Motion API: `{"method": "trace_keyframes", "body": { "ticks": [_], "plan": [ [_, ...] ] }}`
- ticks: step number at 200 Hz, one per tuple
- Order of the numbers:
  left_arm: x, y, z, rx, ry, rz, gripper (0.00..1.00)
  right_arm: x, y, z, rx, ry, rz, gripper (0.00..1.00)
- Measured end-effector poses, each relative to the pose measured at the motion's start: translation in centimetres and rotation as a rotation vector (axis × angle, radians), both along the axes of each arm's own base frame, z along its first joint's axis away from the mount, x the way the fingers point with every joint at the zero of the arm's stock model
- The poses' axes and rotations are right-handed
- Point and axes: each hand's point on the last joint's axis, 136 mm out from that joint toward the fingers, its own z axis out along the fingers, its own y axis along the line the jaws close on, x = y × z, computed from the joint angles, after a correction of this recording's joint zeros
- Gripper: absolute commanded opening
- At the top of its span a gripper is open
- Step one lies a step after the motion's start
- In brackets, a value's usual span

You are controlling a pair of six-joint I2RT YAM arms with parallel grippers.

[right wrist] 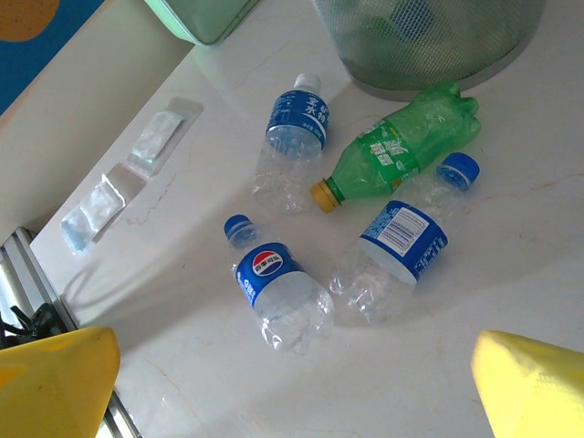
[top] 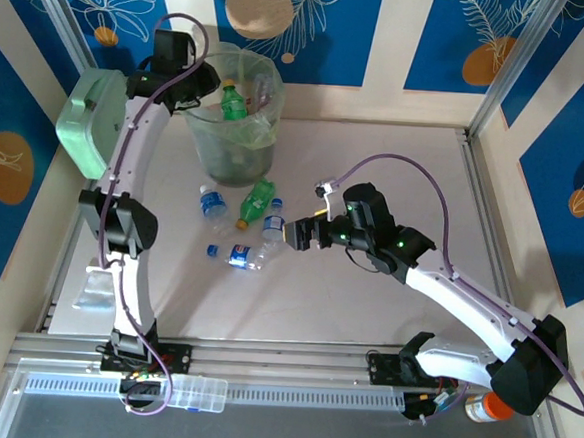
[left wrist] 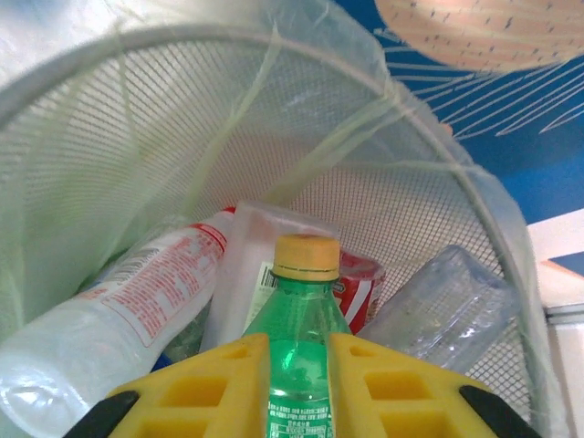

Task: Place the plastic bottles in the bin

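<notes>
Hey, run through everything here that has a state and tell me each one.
bin: upright, holding several bottles.
left gripper: jaws part open, empty, over the bin's mouth.
right gripper: jaws open, empty.
table green bottle: lying, crushed, capped.
clear bottles: three lying crushed, capped.

Robot lab test cell, not a home. Left arm (top: 128, 157) and right arm (top: 458, 289) are bolted to an aluminium rail (top: 282, 361) at the table (top: 375, 185) edge, with an extrusion post (top: 522, 57) and printed blue leaf panels (top: 314, 40) as backdrop walls.
</notes>
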Motion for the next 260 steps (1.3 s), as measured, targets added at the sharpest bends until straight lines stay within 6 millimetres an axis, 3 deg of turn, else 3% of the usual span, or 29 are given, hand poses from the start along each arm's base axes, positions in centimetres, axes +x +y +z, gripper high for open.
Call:
{"method": "trace_keyframes", "body": {
  "ticks": [49,77,104,140,170,204,230,260],
  "plan": [
    [1.2,-3.1,-4.6,0.033,0.058,-0.089,0.25,-0.2,-0.2,-1.1,-0.021,0.014,-0.004,0.99],
    [1.2,-5.1,-4.1,0.056,0.021,-0.141,0.26,0.0,-0.5,-1.3,-0.033,0.008,-0.022,0.99],
    [1.1,-5.3,-4.2,0.076,0.015,-0.157,0.31,0.1,-0.9,-0.8,-0.033,-0.014,-0.039,0.98],
    [1.1,-5.4,-3.6,0.096,-0.007,-0.172,0.5,0.5,-1.8,-0.4,-0.069,-0.033,-0.08,0.99],
    [-0.1,-5.4,-1.9,0.098,-0.029,-0.174,0.58,1.0,-2.5,1.1,-0.121,-0.124,-0.087,0.99],
    [-3.9,-4.4,3.6,0.172,-0.12,-0.111,0.61,1.0,-3.2,3.2,-0.167,-0.158,-0.103,0.99],
    [-9.9,-3.4,7.8,0.203,-0.212,-0.057,0.63,1.3,-3.1,5.7,-0.164,-0.187,-0.124,0.99],
    [-16.7,-2.6,10.7,0.166,-0.313,-0.064,0.64,0.7,-3.0,4.6,-0.173,-0.149,-0.114,1.0]
  ]
}}
